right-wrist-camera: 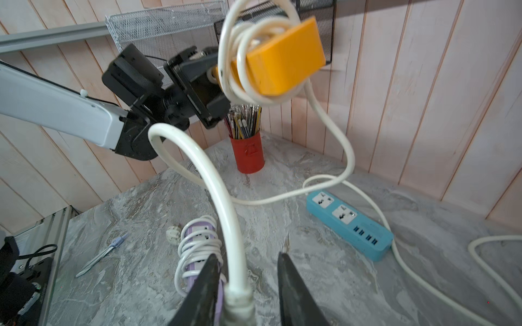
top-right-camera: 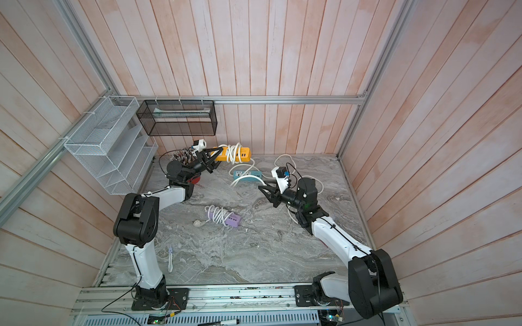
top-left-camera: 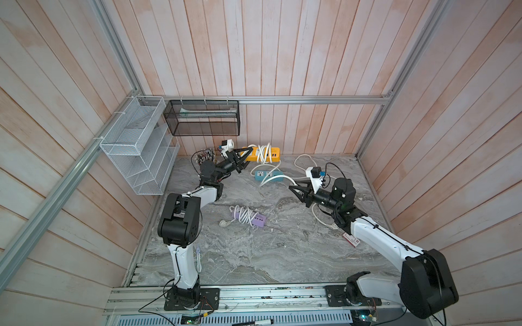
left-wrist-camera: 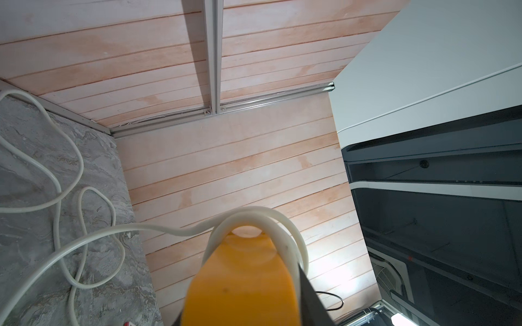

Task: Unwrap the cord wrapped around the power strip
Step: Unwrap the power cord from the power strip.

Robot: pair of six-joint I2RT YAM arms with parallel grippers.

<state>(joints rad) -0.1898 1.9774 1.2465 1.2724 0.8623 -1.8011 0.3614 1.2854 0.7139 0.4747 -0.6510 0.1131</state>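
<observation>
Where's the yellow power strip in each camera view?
Top view: yellow power strip by the far wall, near centre.
Top view: same spot.
Left wrist: close up, filling the foreground.
Right wrist: in the air, with the black mesh basket behind it.
Shared landmark: the white cord coiled around it, visible in all four.

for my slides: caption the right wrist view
Right end effector grips the white cord; left end effector holds the cord-wrapped yellow power strip aloft

Pink plank walls, aluminium rail — grey marbled tabletop, white wire rack, black mesh basket
</observation>
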